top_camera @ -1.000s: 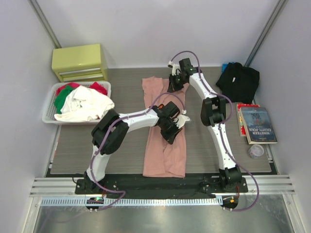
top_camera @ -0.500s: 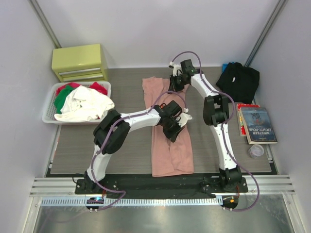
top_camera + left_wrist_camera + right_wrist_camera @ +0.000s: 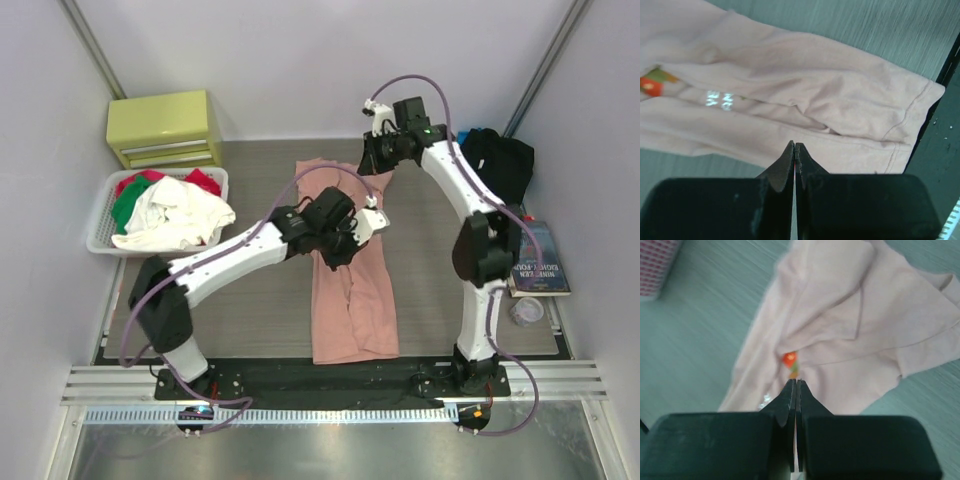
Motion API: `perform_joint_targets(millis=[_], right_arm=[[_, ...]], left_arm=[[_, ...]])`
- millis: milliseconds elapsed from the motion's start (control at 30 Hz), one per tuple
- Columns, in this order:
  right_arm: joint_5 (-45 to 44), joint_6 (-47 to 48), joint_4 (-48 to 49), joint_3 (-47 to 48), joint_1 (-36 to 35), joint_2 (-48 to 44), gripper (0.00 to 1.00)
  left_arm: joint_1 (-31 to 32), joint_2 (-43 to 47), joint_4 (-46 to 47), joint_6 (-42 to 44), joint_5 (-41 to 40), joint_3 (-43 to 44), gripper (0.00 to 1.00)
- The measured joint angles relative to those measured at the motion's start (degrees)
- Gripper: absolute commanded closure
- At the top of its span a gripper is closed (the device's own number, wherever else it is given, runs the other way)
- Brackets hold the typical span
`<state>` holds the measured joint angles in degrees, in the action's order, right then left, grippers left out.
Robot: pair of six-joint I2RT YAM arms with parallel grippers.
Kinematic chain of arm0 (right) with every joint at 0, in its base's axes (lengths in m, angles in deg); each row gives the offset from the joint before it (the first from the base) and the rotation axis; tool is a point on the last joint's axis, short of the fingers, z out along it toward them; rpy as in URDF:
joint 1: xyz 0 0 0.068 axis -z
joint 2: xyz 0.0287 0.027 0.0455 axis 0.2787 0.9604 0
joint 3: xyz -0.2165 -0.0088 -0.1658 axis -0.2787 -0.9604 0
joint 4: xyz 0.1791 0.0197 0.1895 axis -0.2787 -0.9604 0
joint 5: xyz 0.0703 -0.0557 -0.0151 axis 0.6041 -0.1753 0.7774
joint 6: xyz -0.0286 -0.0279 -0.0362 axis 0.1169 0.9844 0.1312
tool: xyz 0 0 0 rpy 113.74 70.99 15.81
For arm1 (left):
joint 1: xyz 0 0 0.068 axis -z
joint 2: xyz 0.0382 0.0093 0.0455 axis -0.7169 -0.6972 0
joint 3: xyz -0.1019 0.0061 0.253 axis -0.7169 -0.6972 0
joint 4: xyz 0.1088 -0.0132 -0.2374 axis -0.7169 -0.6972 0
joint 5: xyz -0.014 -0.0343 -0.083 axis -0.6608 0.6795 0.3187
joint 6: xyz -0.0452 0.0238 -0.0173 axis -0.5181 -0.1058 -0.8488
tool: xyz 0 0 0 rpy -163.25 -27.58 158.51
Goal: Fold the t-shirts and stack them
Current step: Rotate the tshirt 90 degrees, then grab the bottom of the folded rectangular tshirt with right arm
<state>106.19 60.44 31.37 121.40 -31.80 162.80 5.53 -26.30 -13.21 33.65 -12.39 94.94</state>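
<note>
The pink t-shirt [image 3: 352, 300] lies mid-table as a long, narrow, rumpled strip, with a speck of orange print showing in a fold. The black t-shirt [image 3: 510, 165] sits bunched at the far right. My left gripper [image 3: 794, 146] and right gripper [image 3: 794, 382] are both pinched closed on nothing, above the pink cloth. Its stitched hem ends beside the dark near edge of the table [image 3: 240, 310], and bare grey wood-grain lies open on either side.

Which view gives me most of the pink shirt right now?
Top external: the pink t-shirt lies there as one long narrow strip, far end to near edge, its middle hidden behind my left gripper. Left wrist shows only its hem end and some print; right wrist shows only a rumpled stretch around the print.
</note>
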Motion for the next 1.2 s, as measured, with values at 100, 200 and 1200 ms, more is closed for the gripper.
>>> perform_joint_targets(millis=[100,200,1200], right_arm=[[0.31,0.13,0.83,-10.58,-1.14,-13.97,0.99],[0.37,0.72,1.88,-24.63,-2.64,-28.81,0.89],[-6.43,7.32,2.43,-37.9,-18.53,-15.02,0.57]], left_arm=[[-0.83,8.24,0.98,1.92,-4.17,-3.72,1.0],[-7.02,16.44,3.08,3.45,-8.13,-8.61,1.0],[-46.66,59.23,12.28,5.53,-29.27,-39.08,0.49]])
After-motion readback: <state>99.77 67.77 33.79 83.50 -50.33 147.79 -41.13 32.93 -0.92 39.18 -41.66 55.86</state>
